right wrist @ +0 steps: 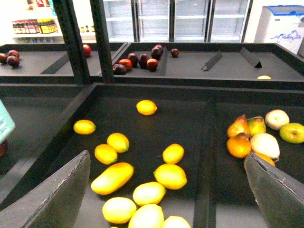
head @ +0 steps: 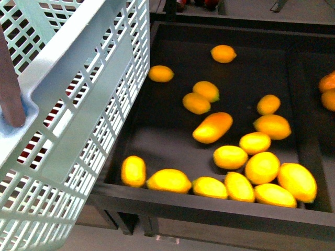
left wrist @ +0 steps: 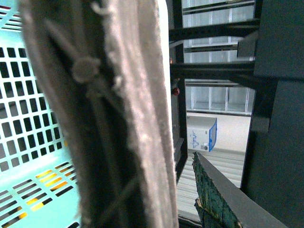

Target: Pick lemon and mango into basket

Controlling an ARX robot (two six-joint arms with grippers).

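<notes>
The light teal basket (head: 78,104) hangs tilted at the left of the front view, its mauve handle (head: 10,89) showing. My left gripper is shut on the handle (left wrist: 128,118), which fills the left wrist view beside the lattice wall (left wrist: 28,142). A long orange-yellow mango (head: 212,127) lies mid-bin among several lemons (head: 230,157). In the right wrist view my right gripper (right wrist: 166,190) is open and empty, above the mango (right wrist: 112,177) and lemons (right wrist: 170,175).
The fruit lies in a dark shelf bin (head: 220,206) with raised edges and a divider (right wrist: 205,156). Pears and oranges (right wrist: 256,137) fill the bin to the right. Red apples (right wrist: 137,61) lie on the shelf behind. A dark upright post (right wrist: 71,38) stands at back left.
</notes>
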